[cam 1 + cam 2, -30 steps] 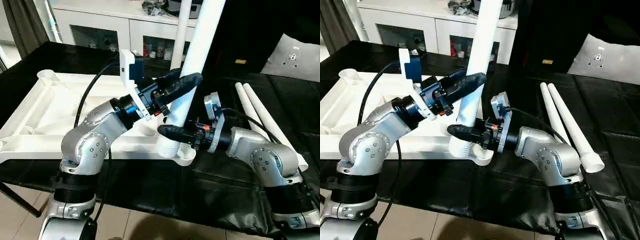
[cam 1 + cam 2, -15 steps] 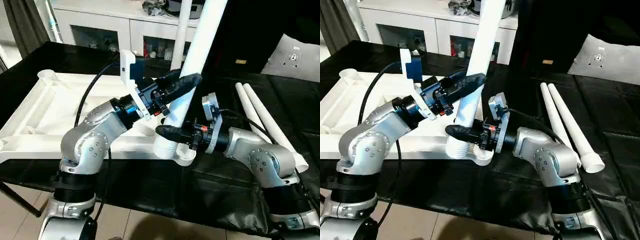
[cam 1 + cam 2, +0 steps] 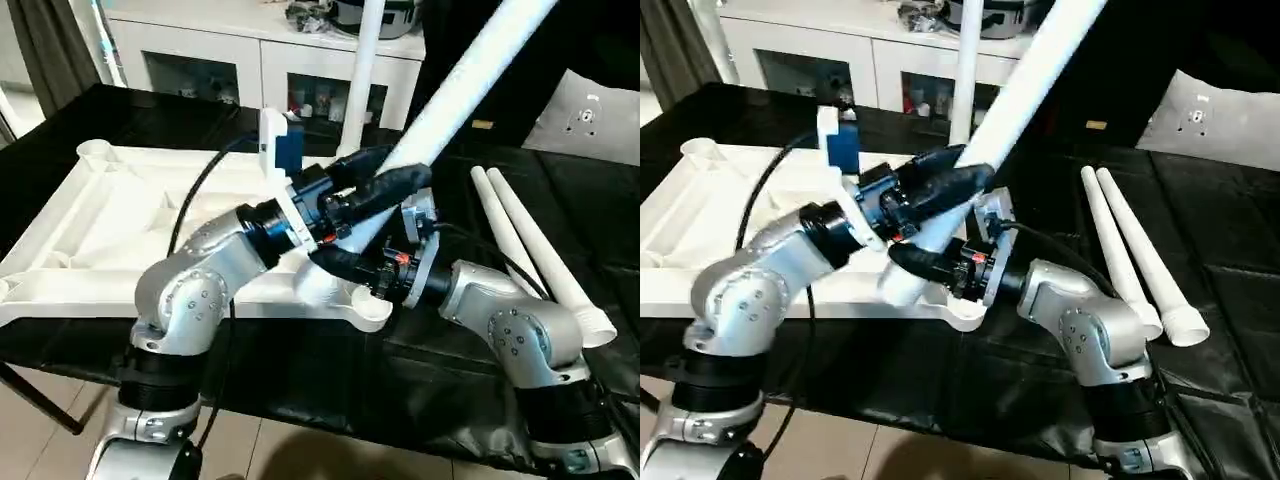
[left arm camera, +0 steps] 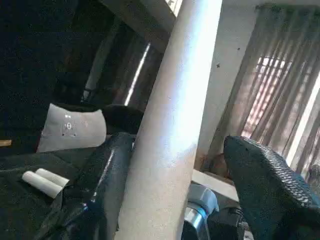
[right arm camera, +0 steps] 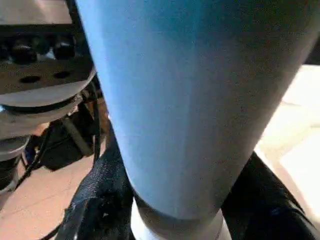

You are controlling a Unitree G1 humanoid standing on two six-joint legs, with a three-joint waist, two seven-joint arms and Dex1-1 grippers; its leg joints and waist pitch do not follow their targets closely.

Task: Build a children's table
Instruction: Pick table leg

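A white plastic table top point(image 3: 90, 235) lies upside down on a black-covered desk point(image 3: 300, 370), taking up the left half of the frame, its ribbed underside facing up and round sockets at its corners. At the corner nearest the centre of the frame, a long white leg point(image 3: 440, 95) has its lower end at the socket and leans steeply toward the upper right, running out through the top edge.

The left gripper point(image 3: 385, 180) reaches in from the lower left on a silver arm. Its black fingers point(image 4: 260, 185) are spread on either side of the leg; in the left wrist view one finger lies against the leg and the other stands apart from it. The right gripper point(image 3: 345, 262) comes in from the lower right and sits lower on the same leg, just above the socket, with a finger on each side pinching the leg near its flared end.

Two more white legs point(image 3: 530, 250) lie side by side on the desk at the right of the frame. Another white leg point(image 3: 362, 70) stands upright at the far side of the table top, top centre. A white cabinet point(image 3: 240, 50) with glass doors runs along the upper left, and a pale cushion point(image 3: 595, 115) sits at the upper right.
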